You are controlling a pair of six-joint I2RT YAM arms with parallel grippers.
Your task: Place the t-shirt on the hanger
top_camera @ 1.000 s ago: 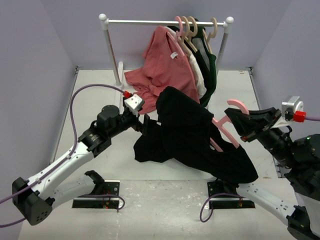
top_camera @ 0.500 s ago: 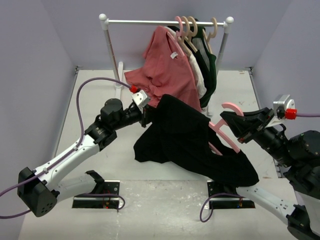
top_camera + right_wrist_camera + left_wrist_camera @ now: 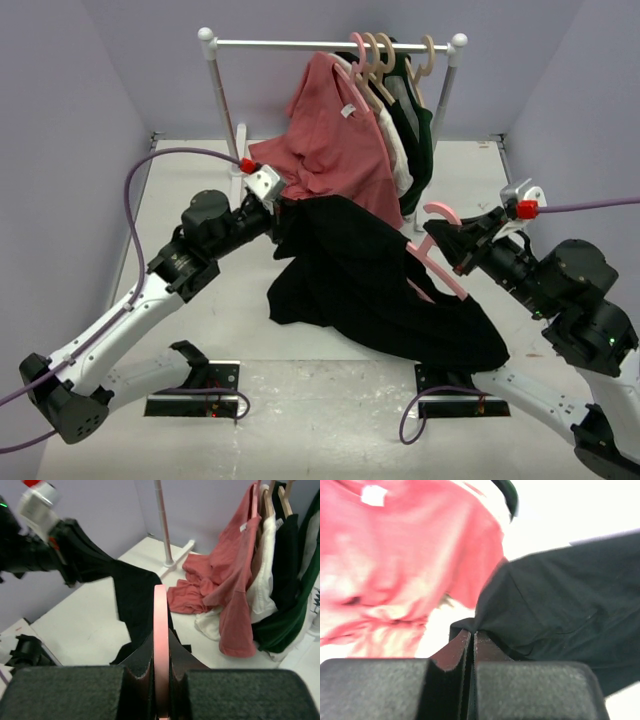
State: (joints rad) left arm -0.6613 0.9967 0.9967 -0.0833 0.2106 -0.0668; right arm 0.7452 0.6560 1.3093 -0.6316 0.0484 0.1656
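1. Fingers of the left gripper are pressed together on a folded corner of the t-shirt. Black cloth runs out of the pinch toward the right in the wrist view.
2. Left gripper position: raised above the table, left of centre, just on the near side of the salmon-red shirt.
3. Right gripper is clamped on the hanger. The pink bar stands edge-on between the two fingers.
4. Hanger position: held in the air at the right of the scene, hook uppermost. One arm slants down toward the near right and lies against the black cloth.
5. T-shirt position: suspended from the left gripper's pinch, it spans the centre of the scene across to the hanger. Its lower folds hang down to the table at near centre and near right.
6. Background: a white rail stands at the far side. It carries a pink hanger with the salmon-red shirt, and beige hangers with a white garment and a dark green garment. The hem of the salmon-red shirt is bunched beside the rail's left post.
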